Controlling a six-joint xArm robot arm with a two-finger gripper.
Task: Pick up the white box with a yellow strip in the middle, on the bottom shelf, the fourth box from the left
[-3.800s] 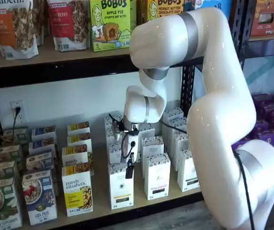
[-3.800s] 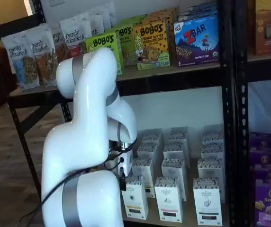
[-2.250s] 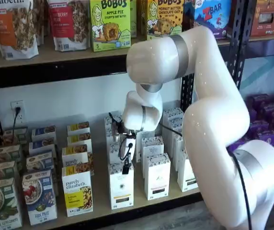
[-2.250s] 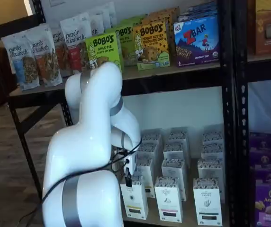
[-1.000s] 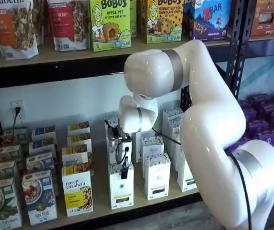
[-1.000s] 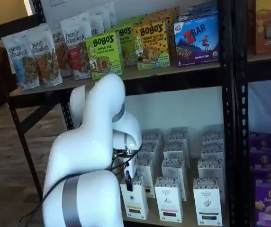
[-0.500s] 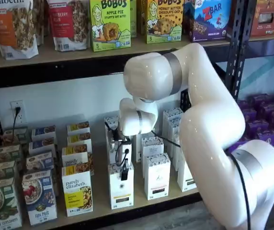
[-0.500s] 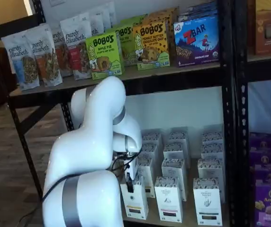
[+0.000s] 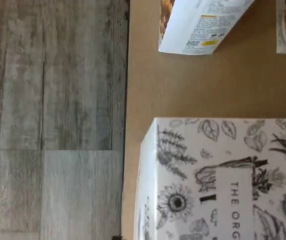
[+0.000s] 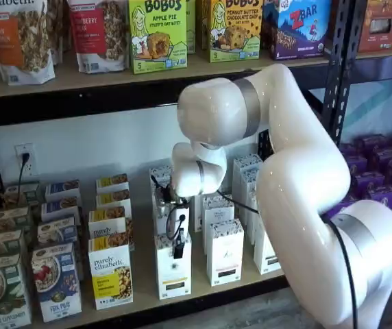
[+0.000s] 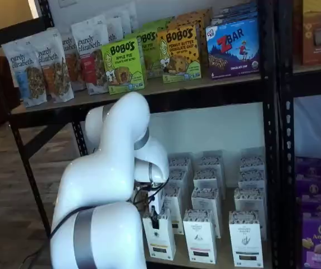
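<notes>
The white box (image 10: 173, 266) stands at the front of the bottom shelf (image 10: 144, 296), beside a purely elizabeth box (image 10: 110, 271). The gripper (image 10: 178, 248) hangs just above its top, fingers spread wide and holding nothing. The box looks light, stiff and smooth. Pinch its two sides near the top, gently.

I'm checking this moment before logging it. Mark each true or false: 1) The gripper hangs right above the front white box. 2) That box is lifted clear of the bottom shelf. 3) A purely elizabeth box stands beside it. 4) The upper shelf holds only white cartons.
1) True: the gripper hangs at the top of the white box.
2) False: it stands on the bottom shelf.
3) True: the purely elizabeth box stands next to it.
4) False: the upper shelf holds colourful bar boxes and snack bags.
</notes>
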